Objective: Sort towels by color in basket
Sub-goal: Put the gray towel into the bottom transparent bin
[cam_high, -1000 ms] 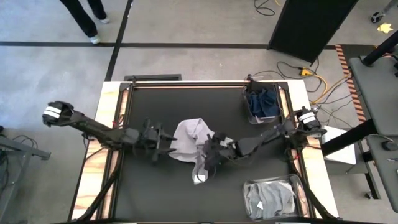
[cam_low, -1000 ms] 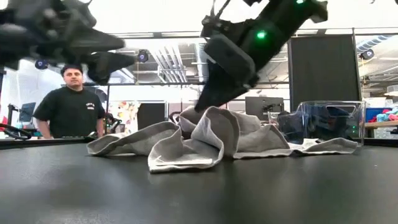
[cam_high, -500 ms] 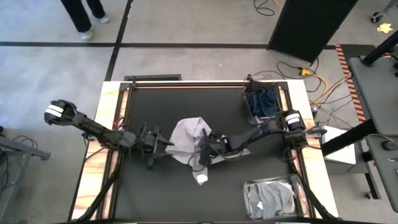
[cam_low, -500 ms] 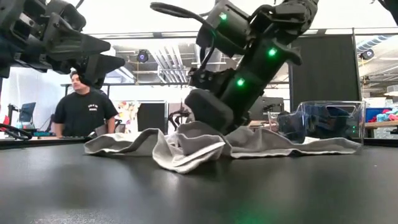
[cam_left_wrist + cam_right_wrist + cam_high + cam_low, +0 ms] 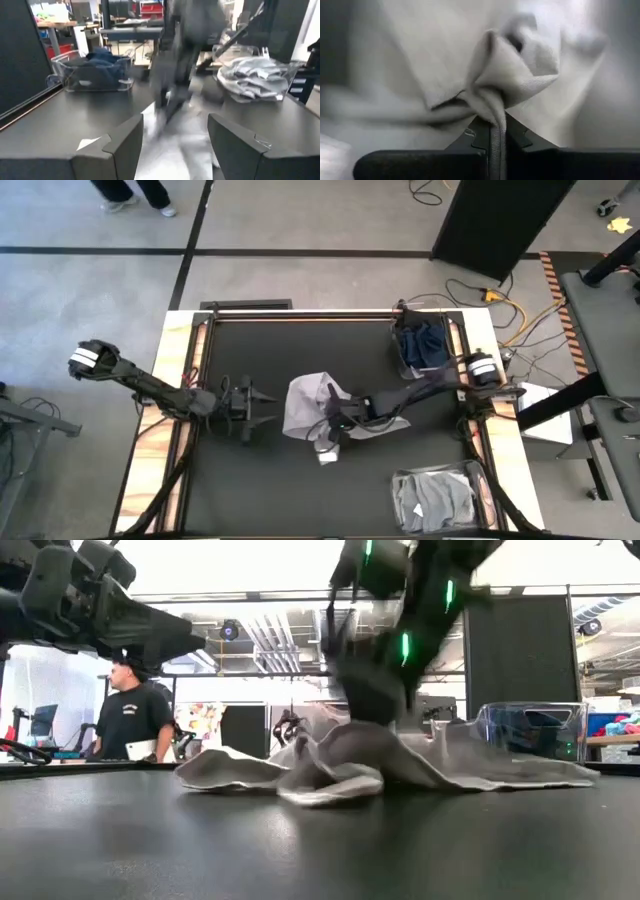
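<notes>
- One grey towel (image 5: 305, 408) lies rumpled mid-table, soft folds spread flat at its edges, a fold bunched up where the right gripper (image 5: 328, 427) pinches it; the wrist view shows the fingers clenched on a twisted ridge of cloth (image 5: 492, 100).
- The near bin (image 5: 437, 496), clear plastic at the table's near right corner, holds crumpled grey towels (image 5: 433, 498).
- The left gripper (image 5: 254, 402) hovers just left of the towel, apart from it, its fingers (image 5: 125, 145) spread wide and empty.
- Bare black tabletop (image 5: 250, 490) lies open on the near left and along the far side.
- The far bin (image 5: 404, 362), also clear, sits at the far right corner with dark navy towels (image 5: 425, 343) heaped inside.
- Beyond the table a person (image 5: 134, 720) in a dark shirt stands, seen in the low view.
</notes>
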